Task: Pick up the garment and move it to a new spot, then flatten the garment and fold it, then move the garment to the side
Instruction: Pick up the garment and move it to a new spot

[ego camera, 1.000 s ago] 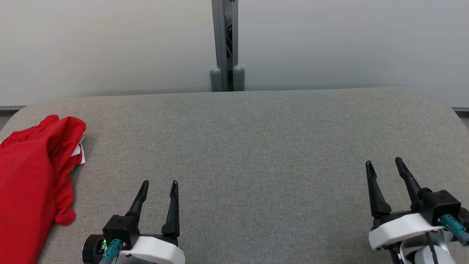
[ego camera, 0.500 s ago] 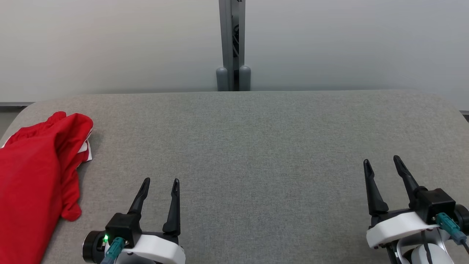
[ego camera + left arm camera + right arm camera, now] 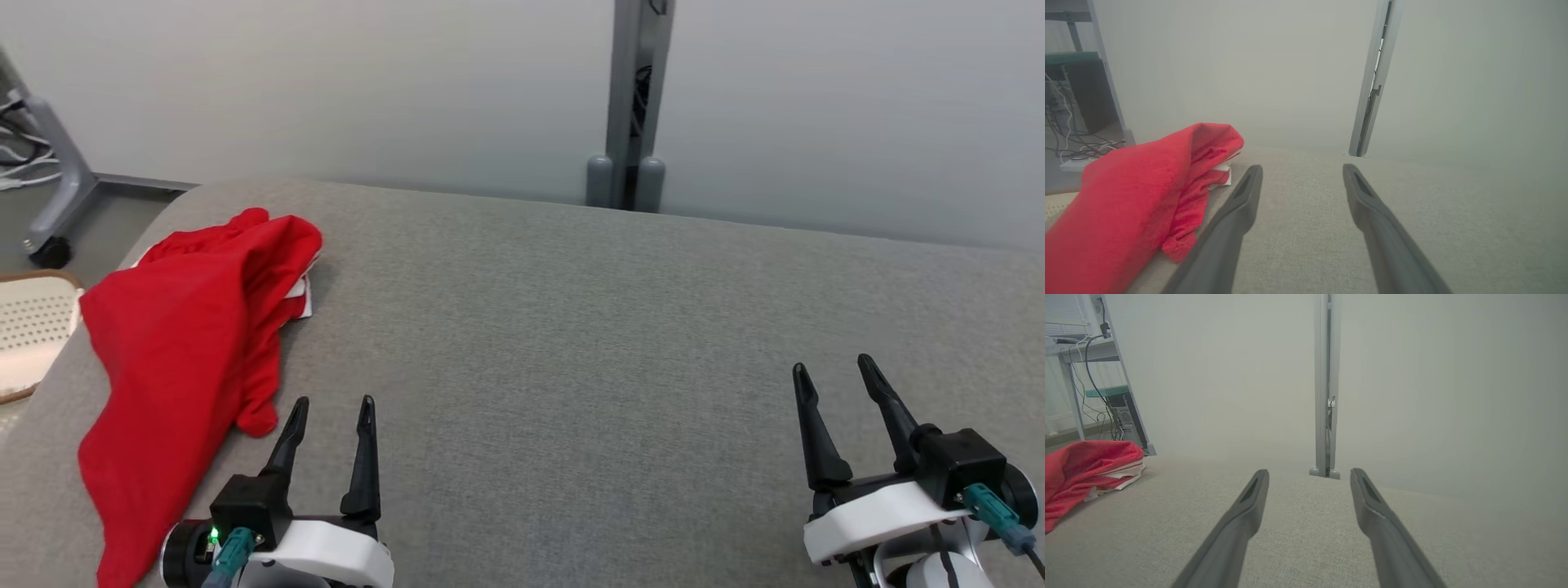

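Note:
The garment is a crumpled red cloth with a bit of white trim, lying at the left end of the grey table. My left gripper is open just right of the garment's near lobe, not touching it. In the left wrist view the garment lies left of the left finger, and the left gripper holds nothing. My right gripper stands open at the lower right, far from the cloth. The right wrist view has the garment at its far left and the right gripper empty.
A grey post with two rounded feet stands behind the table against the pale wall. A perforated white basket sits beyond the table's left edge. A frame leg on a caster and cables stand at the far left.
The head view has swung left, so the garment and post sit further right in the picture. Both grippers stay open and empty, the left now closer to the garment.

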Available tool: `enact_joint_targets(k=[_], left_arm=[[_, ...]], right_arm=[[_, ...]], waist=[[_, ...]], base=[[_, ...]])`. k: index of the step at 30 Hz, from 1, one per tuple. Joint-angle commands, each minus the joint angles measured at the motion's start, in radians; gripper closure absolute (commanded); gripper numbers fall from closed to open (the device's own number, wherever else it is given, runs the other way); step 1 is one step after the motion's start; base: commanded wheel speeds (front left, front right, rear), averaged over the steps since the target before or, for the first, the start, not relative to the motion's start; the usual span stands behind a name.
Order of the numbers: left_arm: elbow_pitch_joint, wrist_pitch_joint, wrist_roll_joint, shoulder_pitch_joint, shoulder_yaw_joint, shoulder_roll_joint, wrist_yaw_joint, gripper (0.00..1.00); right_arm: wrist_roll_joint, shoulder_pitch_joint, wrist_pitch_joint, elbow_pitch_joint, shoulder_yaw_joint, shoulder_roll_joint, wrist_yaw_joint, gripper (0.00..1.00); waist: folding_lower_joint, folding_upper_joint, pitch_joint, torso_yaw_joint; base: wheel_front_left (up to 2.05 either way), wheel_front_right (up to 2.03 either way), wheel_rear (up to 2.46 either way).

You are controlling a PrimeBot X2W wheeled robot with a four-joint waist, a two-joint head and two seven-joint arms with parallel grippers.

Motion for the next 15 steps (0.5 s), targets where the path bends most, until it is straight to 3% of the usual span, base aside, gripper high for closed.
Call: enact_joint_targets(k=[1, 15], left_arm=[[0.000, -0.004, 0.006, 0.003, 0.006, 0.004, -0.002, 0.00], [0.000, -0.004, 0.038, 0.038, 0.049, 0.004, -0.013, 0.00]], right_arm=[[0.003, 0.014, -0.005, -0.007, -0.001, -0.007, 0.002, 0.00], [0.045, 0.034, -0.005, -0.005, 0.067, -0.006, 0.002, 0.00]], waist=[[0.0000, 0.0000, -0.007, 0.048], [0.0000, 0.0000, -0.025, 0.255]], base=[[0.00, 0.00, 0.00], [0.00, 0.00, 0.00]])
